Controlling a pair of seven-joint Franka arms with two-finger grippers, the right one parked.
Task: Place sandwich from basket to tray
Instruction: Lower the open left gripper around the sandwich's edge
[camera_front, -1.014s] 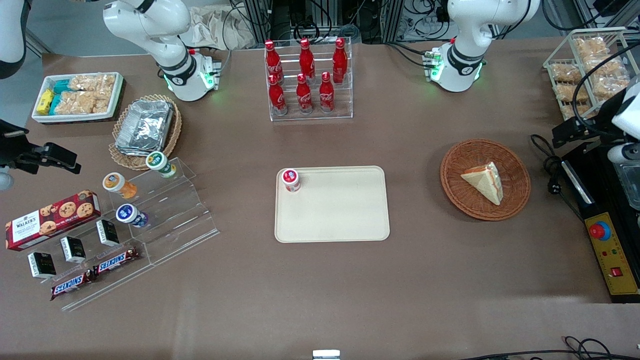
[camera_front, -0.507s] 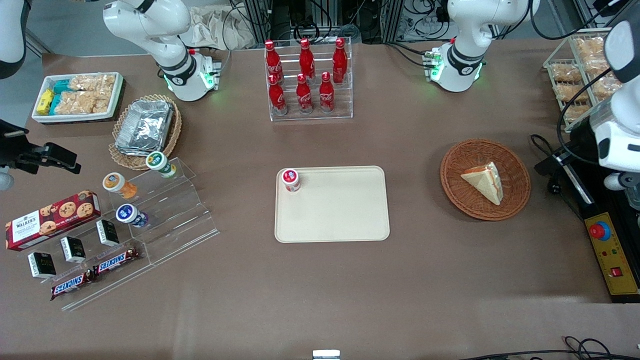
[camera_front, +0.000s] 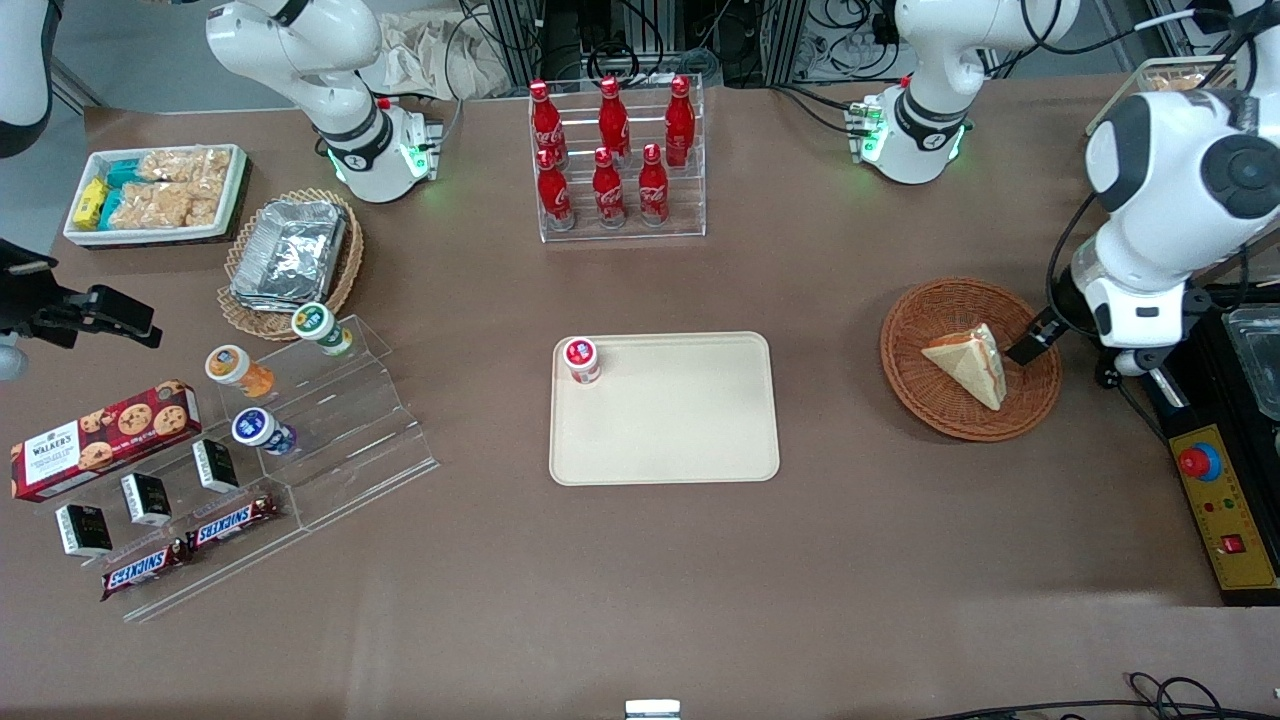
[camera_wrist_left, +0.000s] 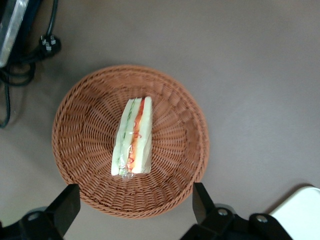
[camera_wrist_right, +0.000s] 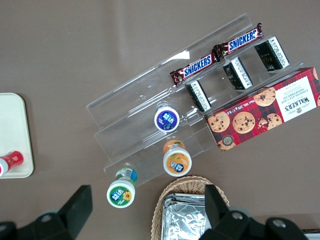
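— Where's the sandwich (camera_wrist_left: 133, 136)?
— Lying in the round brown basket (camera_wrist_left: 85, 120), toward the working arm's end of the table, well apart from the tray (camera_front: 664, 408).
— And the gripper (camera_wrist_left: 135, 212)?
— Above the basket, fingers (camera_wrist_left: 64, 209) spread wide, holding nothing.
— Anything on the tray?
— One small red-lidded cup (camera_front: 581, 359), in a corner.

sandwich (camera_wrist_left: 132, 137) wedge, probably wrapped, in basket (camera_wrist_left: 90, 105) | tray (camera_front: 690, 430) well apart | end effector (camera_wrist_left: 132, 210) above basket
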